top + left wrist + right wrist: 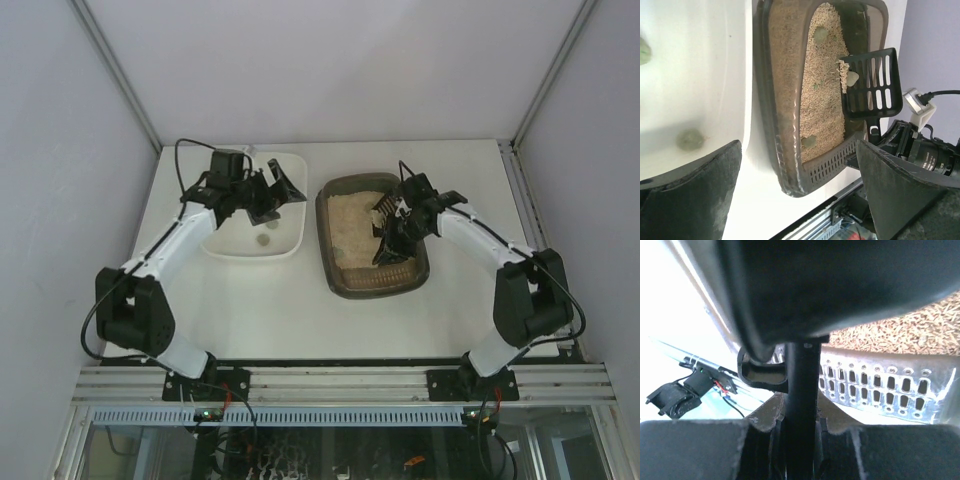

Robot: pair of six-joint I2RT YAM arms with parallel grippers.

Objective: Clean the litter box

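The litter box (335,262) is a dark grey-brown tray of beige litter right of centre on the table. In the left wrist view the litter box (775,100) holds greenish clumps (821,34) in its litter. A black slotted scoop (872,82) hangs over the box's right side, carrying one clump (852,78) and some litter. My right gripper (393,248) is shut on the scoop's handle (801,390), which runs up between its fingers. My left gripper (280,195) is open and empty above the white tray's right side, its fingers (695,195) spread wide.
A white tray (232,245) sits left of the litter box and holds two greenish clumps (690,140). The box's near end wall is slotted (880,385). White enclosure walls ring the table, and an aluminium rail (340,382) runs along the near edge.
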